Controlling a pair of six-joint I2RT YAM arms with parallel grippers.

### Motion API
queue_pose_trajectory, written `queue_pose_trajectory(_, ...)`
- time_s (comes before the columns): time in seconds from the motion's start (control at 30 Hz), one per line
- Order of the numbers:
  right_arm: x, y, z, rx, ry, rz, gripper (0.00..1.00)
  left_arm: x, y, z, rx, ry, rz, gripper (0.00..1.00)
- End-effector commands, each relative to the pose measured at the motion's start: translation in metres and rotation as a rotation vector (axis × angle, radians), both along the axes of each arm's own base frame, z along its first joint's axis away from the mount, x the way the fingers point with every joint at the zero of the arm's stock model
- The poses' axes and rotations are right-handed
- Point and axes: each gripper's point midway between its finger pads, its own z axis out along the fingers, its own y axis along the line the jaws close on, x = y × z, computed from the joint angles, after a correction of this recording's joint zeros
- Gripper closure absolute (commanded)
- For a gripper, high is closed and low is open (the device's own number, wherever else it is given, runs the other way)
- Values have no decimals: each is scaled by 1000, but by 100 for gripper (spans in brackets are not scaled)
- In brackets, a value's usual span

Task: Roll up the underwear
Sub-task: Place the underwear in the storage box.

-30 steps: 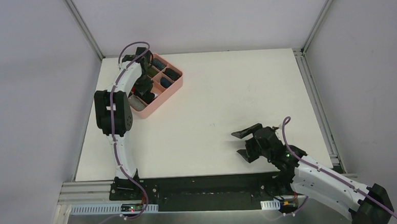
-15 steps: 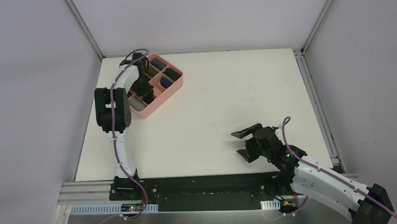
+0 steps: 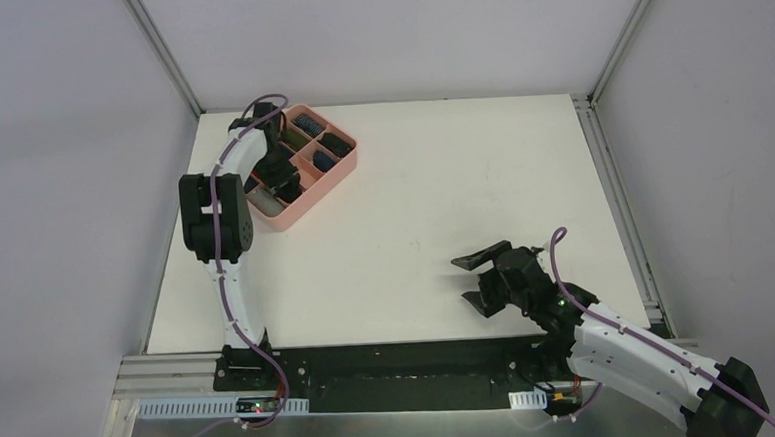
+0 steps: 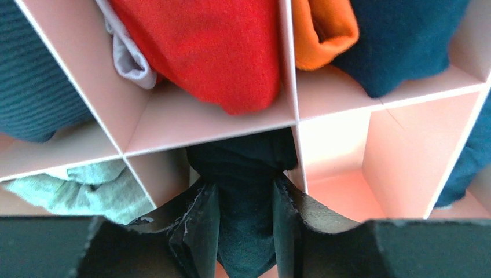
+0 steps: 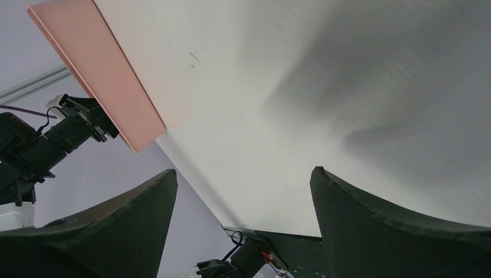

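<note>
Dark, near-black rolled underwear (image 4: 243, 156) hangs between the fingers of my left gripper (image 4: 244, 184), its top end inside a middle compartment of the pink tray (image 4: 208, 124). Both fingers are at its sides, but the gripper is opening. From above, the left gripper (image 3: 279, 174) is down in the tray (image 3: 293, 215) at the table's far left, hiding the underwear. My right gripper (image 3: 472, 279) sits low over bare table at the near right, jaws wide open and holding nothing (image 5: 243, 171).
Other compartments hold rolled cloths: red (image 4: 214, 46), orange (image 4: 321, 29), dark teal (image 4: 399, 40), pale green (image 4: 92, 188). One compartment (image 4: 370, 156) to the right of the held roll is bare. The tray's outer wall (image 5: 98, 69) shows in the right wrist view.
My left wrist has lowered slightly over the tray, with the dark roll still between its fingers. The right arm has not moved.
</note>
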Motion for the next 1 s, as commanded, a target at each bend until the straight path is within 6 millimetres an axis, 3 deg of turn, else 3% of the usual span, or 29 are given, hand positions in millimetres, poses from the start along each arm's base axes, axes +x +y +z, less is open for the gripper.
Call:
queue_pose_trajectory(0.0,5,4,13,21,-31,8,12,-1,-6,41,-17,-94,-70,63)
queue_pose_trajectory(0.3,4,7,17,26,-40,29,12,-5,1,74,20,-168,-78,61)
queue_pose_trajectory(0.43,3,7,17,25,-38,31,12,-5,0,78,13,-177,-85,60)
queue_pose_trajectory(0.57,3,6,17,29,-41,28,12,-4,1,66,23,-149,-83,67)
queue_pose_trajectory(0.6,2,5,17,29,-44,26,12,-3,1,63,24,-144,-85,72)
queue_pose_trajectory(0.7,1,4,16,30,-43,22,12,2,3,51,37,-120,-85,100)
queue_pose_trajectory(0.97,1,0,12,26,-36,7,12,-3,15,23,95,-52,-29,100)
